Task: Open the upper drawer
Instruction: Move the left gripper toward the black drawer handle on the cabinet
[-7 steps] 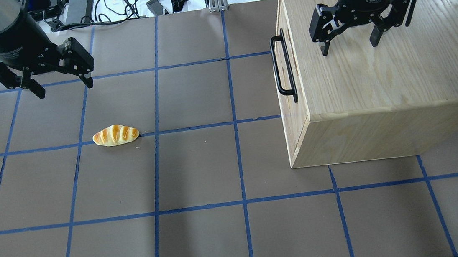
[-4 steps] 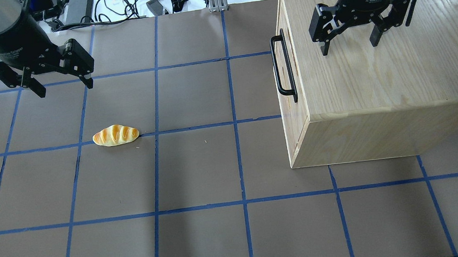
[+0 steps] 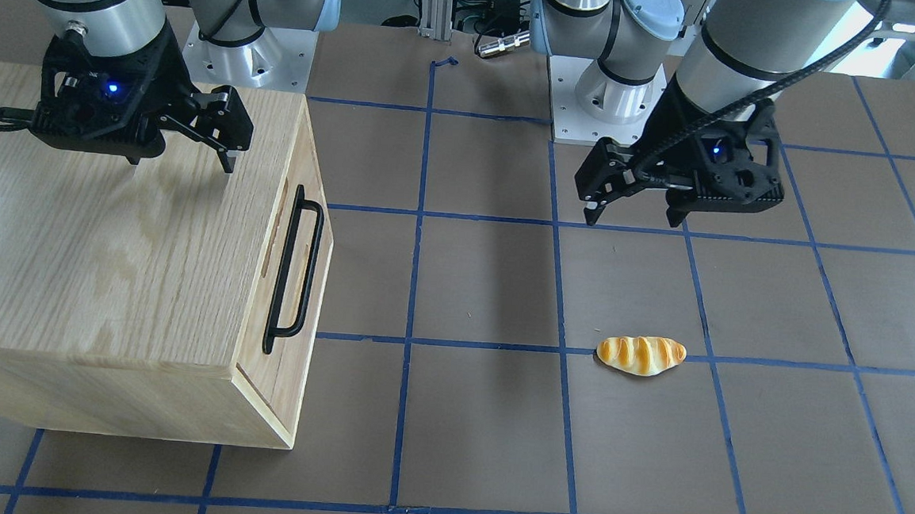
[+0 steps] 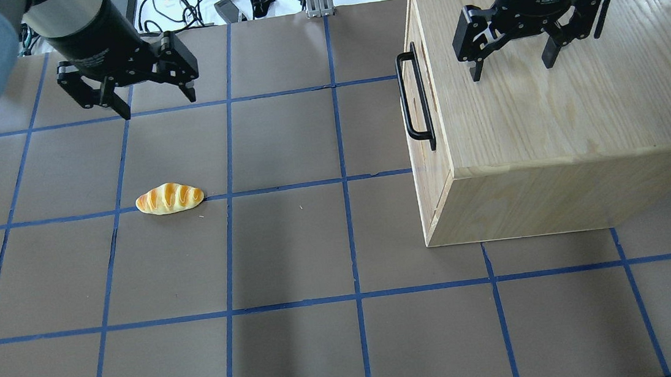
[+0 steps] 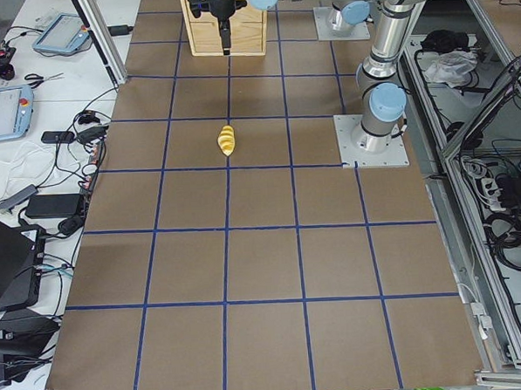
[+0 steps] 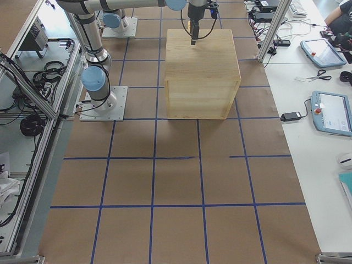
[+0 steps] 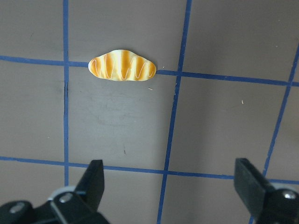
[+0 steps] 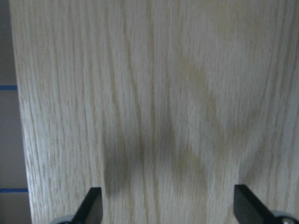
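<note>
**Brown gridded table [image 4: 292,248], drawer not yet pulled**

Upper drawer [image 3: 281,278] sits flush in the cabinet [image 4: 550,112], so I can't see what it holds. Its black handle [image 4: 404,97] lies sideways from my right pincer [image 4: 512,70] and lower, past the cabinet's front edge. That pincer hangs spread and empty above the top, staged, I judge, for the reach. Left pincer [image 4: 158,107], also spread and empty, hovers well beyond, with the bread roll [image 4: 170,199] near, ahead of it.

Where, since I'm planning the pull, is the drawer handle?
Overhead view: the handle sits on the cabinet face toward the bread, near the right gripper.
</note>
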Action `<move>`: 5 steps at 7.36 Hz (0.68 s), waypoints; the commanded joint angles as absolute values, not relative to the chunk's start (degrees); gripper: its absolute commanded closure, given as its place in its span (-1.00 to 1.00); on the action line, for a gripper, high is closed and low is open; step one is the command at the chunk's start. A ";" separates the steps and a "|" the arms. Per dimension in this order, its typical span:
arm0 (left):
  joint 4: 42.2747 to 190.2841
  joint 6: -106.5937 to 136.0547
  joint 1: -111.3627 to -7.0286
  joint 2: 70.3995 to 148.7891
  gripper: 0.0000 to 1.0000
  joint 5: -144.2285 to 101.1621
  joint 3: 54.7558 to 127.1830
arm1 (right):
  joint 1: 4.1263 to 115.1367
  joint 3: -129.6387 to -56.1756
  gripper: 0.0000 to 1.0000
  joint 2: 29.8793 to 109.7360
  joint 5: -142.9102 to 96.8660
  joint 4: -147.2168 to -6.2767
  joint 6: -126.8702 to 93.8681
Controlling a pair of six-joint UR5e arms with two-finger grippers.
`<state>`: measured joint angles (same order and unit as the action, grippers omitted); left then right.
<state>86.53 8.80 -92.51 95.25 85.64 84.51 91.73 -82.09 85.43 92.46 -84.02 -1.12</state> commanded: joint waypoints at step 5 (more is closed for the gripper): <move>69.27 21.95 -104.32 103.17 -1.00 75.36 84.29 | 91.76 -82.18 -1.00 85.43 92.46 -84.02 -1.06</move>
